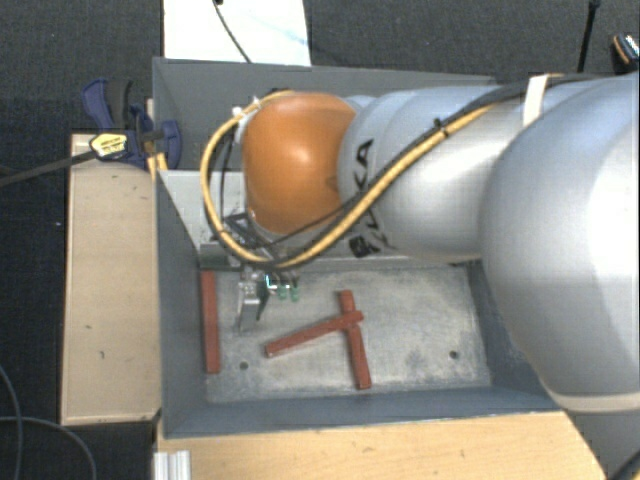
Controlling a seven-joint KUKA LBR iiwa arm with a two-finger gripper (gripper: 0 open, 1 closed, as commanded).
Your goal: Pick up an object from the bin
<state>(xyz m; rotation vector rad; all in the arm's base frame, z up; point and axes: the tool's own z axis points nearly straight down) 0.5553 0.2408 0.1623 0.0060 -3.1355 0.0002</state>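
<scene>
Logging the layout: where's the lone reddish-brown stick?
The lone stick lies by the left wall of the bin, just left of the gripper, apart from the crossed sticks.

Silver arm [470,178], orange cover [290,158], yellow cable [207,173]

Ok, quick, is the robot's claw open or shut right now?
Gripper: cannot be told from here; it hangs beside the long red-brown stick.

Robot lab (arm [450,168] over bin [430,318])
</scene>
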